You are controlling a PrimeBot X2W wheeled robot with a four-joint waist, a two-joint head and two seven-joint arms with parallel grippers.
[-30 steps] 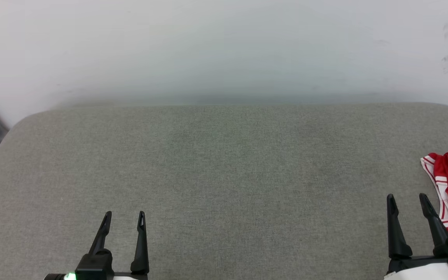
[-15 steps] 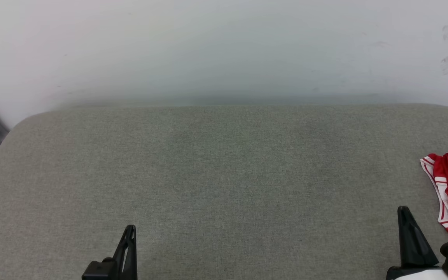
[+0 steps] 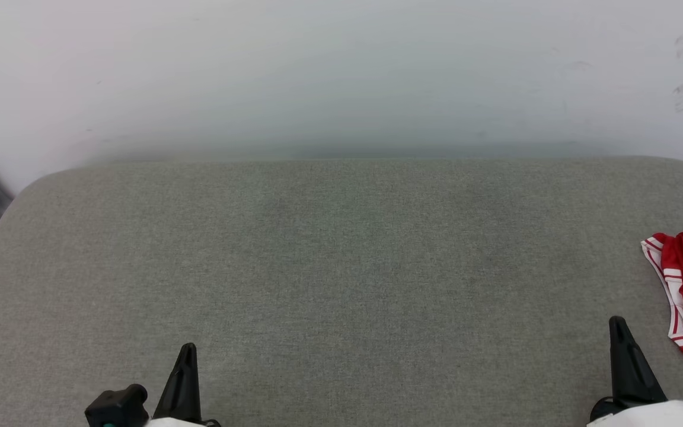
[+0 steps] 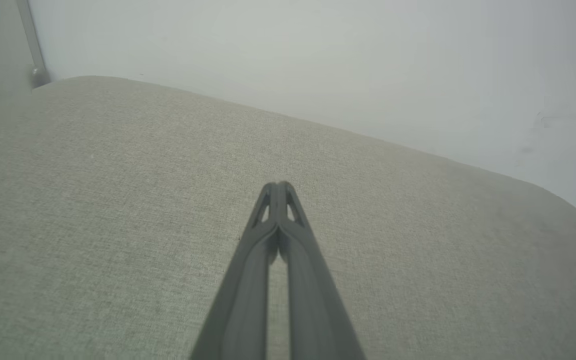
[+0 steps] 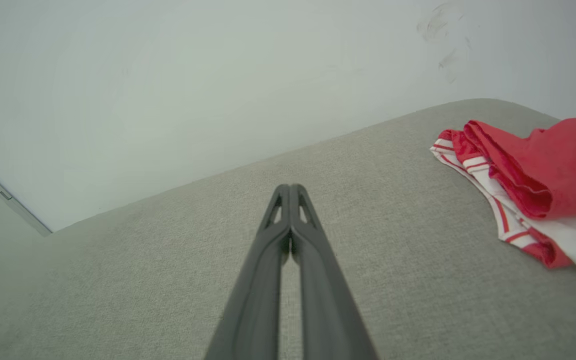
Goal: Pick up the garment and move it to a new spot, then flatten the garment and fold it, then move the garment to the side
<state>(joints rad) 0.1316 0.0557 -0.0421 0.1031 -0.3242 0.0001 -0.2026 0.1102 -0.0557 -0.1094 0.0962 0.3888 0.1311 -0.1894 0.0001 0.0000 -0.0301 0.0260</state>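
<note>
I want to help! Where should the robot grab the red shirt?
Probably the bunched red fold atop the garment, with the right gripper coming from the middle of the cushion. That fold stands up, easy to pinch; the white part lies flatter.

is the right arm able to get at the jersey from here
Probably yes: the garment lies bunched on the grey cushion just right of the right gripper, nothing between them. The gripper is shut, so it must open first.
</note>
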